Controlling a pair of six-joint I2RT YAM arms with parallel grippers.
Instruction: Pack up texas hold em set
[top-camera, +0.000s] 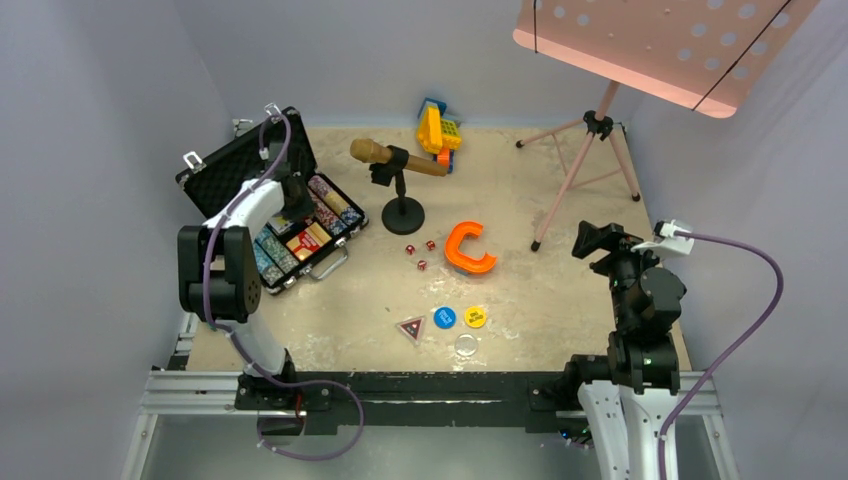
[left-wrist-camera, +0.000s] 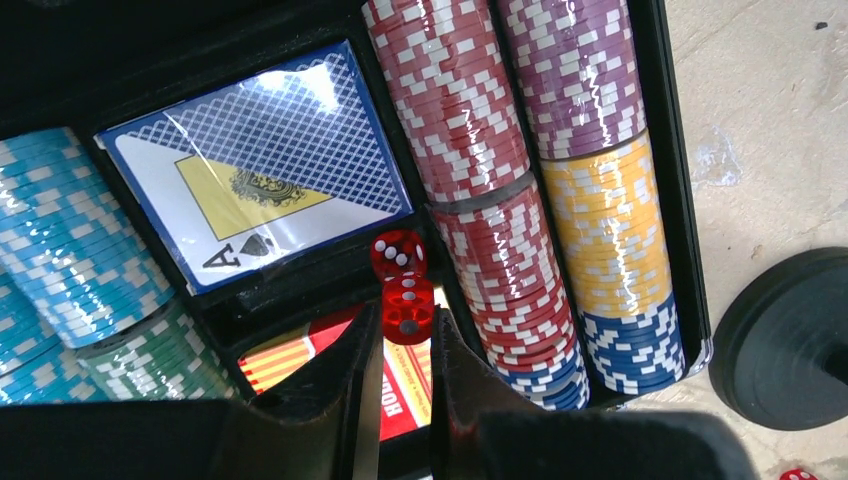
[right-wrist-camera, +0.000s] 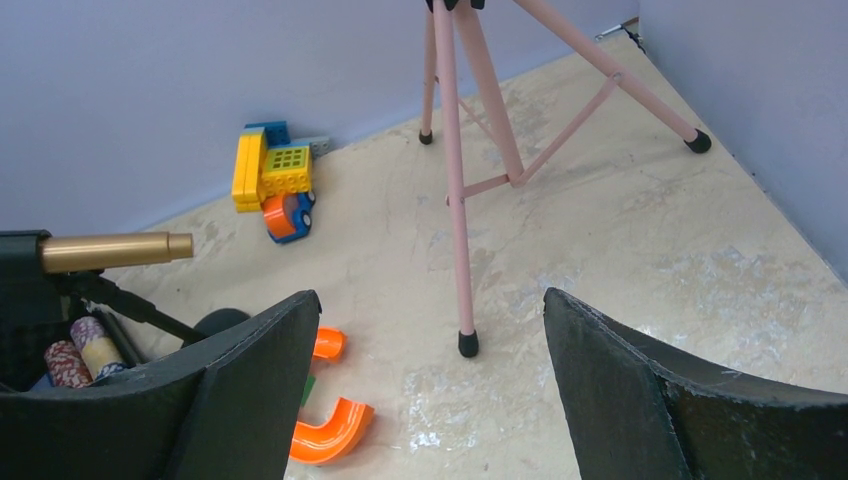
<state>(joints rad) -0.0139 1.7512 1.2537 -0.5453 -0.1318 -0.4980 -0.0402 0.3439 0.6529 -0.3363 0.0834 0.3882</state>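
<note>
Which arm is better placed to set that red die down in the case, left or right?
Left. The left gripper holds the red die over the open case, beside another die inside. The right gripper is open, empty, far off by the pink stand.

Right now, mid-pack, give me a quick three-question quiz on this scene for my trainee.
1. True or false: the right gripper is shut.
2. How many red dice lie loose on the table? A) one B) three C) five
3. What does the left gripper hold over the open case?
Key: 1 false, its jaws stand wide open; 2 B; 3 a red die.
</note>
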